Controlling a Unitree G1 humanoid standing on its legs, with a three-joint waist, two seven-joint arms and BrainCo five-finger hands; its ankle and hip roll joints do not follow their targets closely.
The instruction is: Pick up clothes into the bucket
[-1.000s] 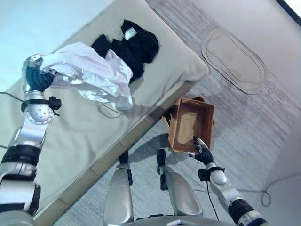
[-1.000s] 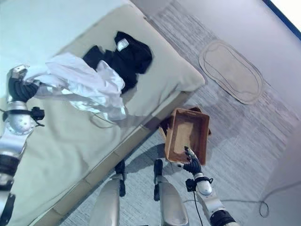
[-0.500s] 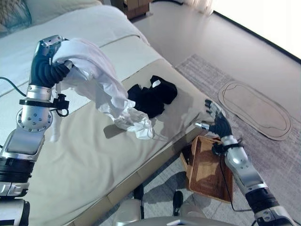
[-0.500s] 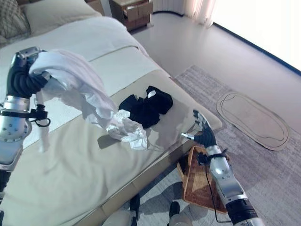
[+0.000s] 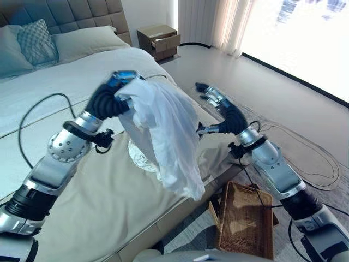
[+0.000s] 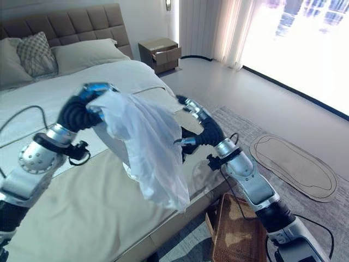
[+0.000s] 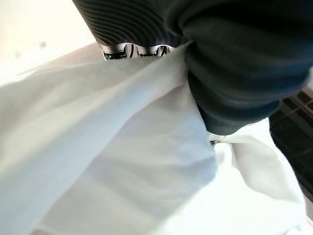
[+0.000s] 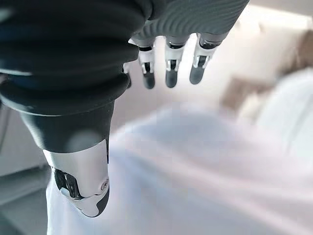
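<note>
Right hand (image 5: 218,103) has swung up from beside the brown wicker basket (image 5: 245,226) and now hovers with fingers spread, empty. Left hand (image 5: 112,97) clutches the thin white shirt (image 5: 166,136), dangling over the beige bed (image 5: 87,202).

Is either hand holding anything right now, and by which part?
The left hand grips the white garment by its bunched top; the right hand is open, empty.

We record a white garment (image 5: 163,131) at frame centre, a brown woven basket (image 5: 245,224) at lower right, a beige bedspread (image 5: 103,202) at lower left, a grey tufted headboard (image 5: 60,13) and a checked grey pillow (image 5: 37,42) at upper left.
</note>
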